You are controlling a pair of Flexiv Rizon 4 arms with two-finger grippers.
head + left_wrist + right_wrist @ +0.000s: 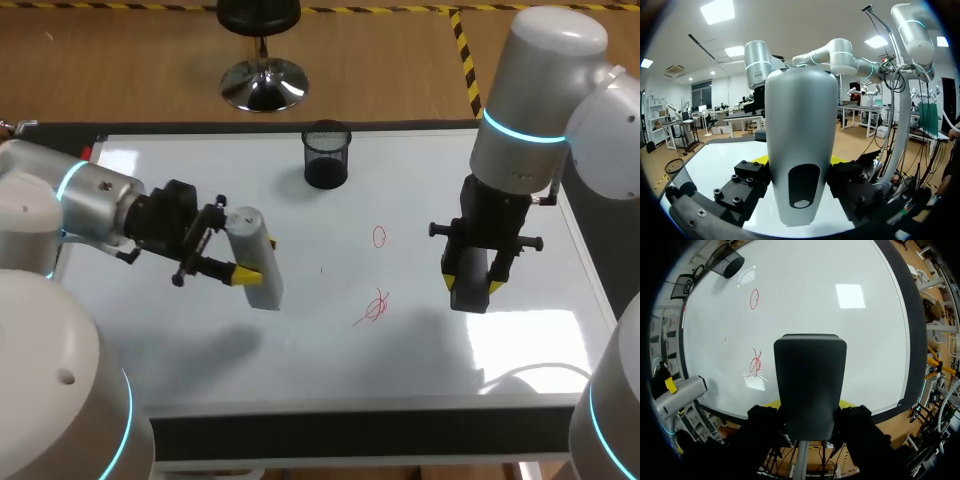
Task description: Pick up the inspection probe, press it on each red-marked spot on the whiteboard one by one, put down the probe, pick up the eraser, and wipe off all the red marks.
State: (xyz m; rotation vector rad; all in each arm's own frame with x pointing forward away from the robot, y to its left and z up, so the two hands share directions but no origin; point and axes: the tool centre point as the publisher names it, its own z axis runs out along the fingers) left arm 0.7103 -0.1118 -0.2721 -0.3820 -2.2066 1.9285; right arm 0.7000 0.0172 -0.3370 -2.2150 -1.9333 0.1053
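A silver-grey tapered probe [247, 226] hangs above the left part of the whiteboard [200, 170], with my left gripper [256, 259] shut on it. In the left wrist view the probe [801, 130] stands between the two fingers [751, 176] and fills the middle. My right gripper [472, 287] is shut on a black block eraser [471, 265], held over the board's right side. A red oval mark [379, 236] and a red scribble [374, 306] lie mid-board, left of the eraser. From the right wrist, the eraser [810, 382] sits beside the scribble [755, 363], with the oval [754, 299] further ahead.
A black mesh cup [326, 155] stands near the board's far edge, seen also as the mesh cup [726, 262] from the right wrist. The board's dark frame [330, 432] runs along the near side. My left arm's probe [682, 396] shows well to the left of the eraser.
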